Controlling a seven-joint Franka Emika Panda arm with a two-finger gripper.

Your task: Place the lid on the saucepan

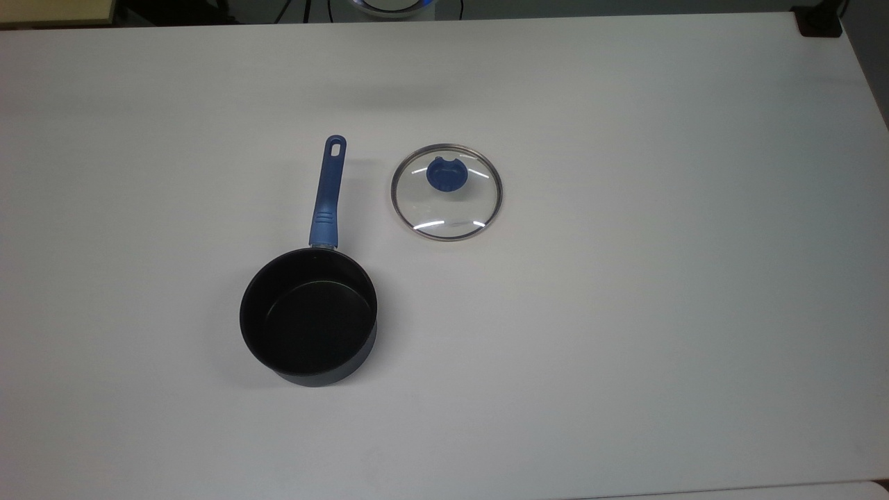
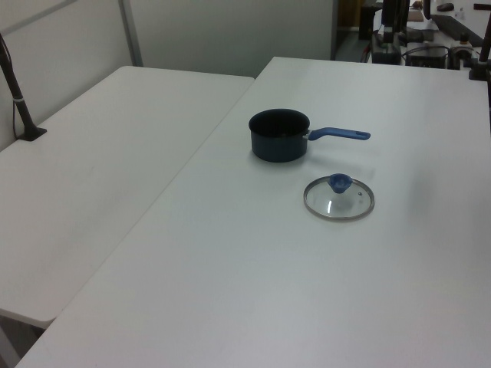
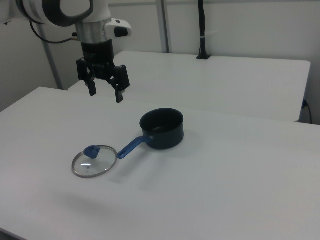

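The saucepan point(image 1: 308, 317) stands upright on the white table point(image 1: 625, 278), black inside, its long blue handle point(image 1: 327, 194) pointing toward the top view's top. Apart from it, to the top view's right of the handle, the clear glass lid point(image 1: 446, 201) lies flat with its blue knob point(image 1: 444, 173) up. The left view shows the saucepan point(image 2: 279, 136) behind the lid point(image 2: 339, 198). In the right view the saucepan point(image 3: 162, 129) sits right of the lid point(image 3: 94, 162). My gripper point(image 3: 106, 93) hangs open high above the table, up and behind the lid, holding nothing.
A second white table point(image 2: 92, 169) adjoins on the left view's left, with a dark post point(image 2: 19, 100) clamped at its edge. Dark equipment point(image 2: 414, 31) stands beyond the far end. A black clamp point(image 1: 818, 22) sits at the top view's upper right corner.
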